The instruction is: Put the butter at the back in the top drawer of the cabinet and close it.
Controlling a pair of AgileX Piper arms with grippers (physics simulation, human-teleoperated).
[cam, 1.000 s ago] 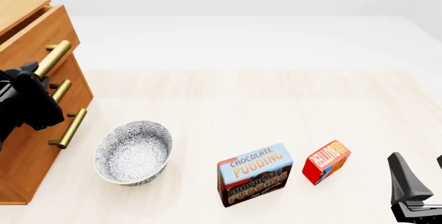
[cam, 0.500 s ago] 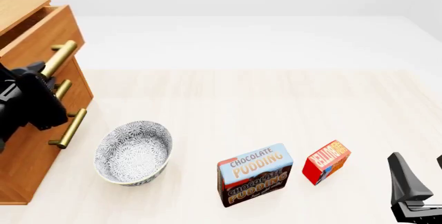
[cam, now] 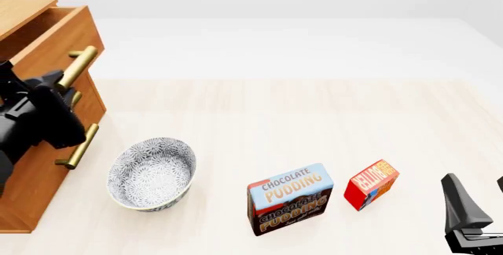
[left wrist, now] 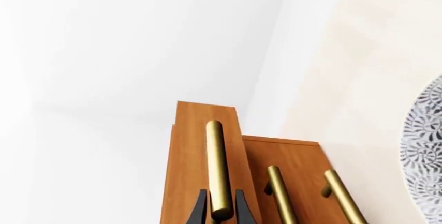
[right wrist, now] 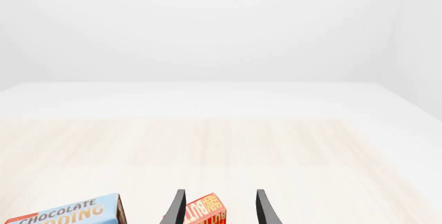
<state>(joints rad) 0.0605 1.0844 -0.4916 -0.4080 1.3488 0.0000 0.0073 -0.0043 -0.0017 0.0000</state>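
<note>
The cabinet [cam: 23, 190] stands at the table's left edge. Its top drawer [cam: 49, 36] is pulled partly out, and my left gripper [cam: 60, 82] is shut on the drawer's brass handle [cam: 79, 65]. In the left wrist view the two dark fingers [left wrist: 200, 207] clamp that handle [left wrist: 217, 162] near its end. The butter [cam: 371, 184], a small red box, stands on the table at the front right. My right gripper [cam: 479, 201] hangs open to the right of it, touching nothing. In the right wrist view the butter [right wrist: 207, 211] shows between the open fingers [right wrist: 178, 206], ahead of them.
A patterned bowl [cam: 152, 174] sits in front of the cabinet's lower drawers. The chocolate pudding box [cam: 289, 199] stands upright just left of the butter, also seen as a blue box [right wrist: 69, 214] in the right wrist view. Two lower handles [left wrist: 280, 193] lie under the held one.
The top drawer has slid further out of the cabinet, and my left gripper has moved with its handle. The right arm and the boxes have not moved.
</note>
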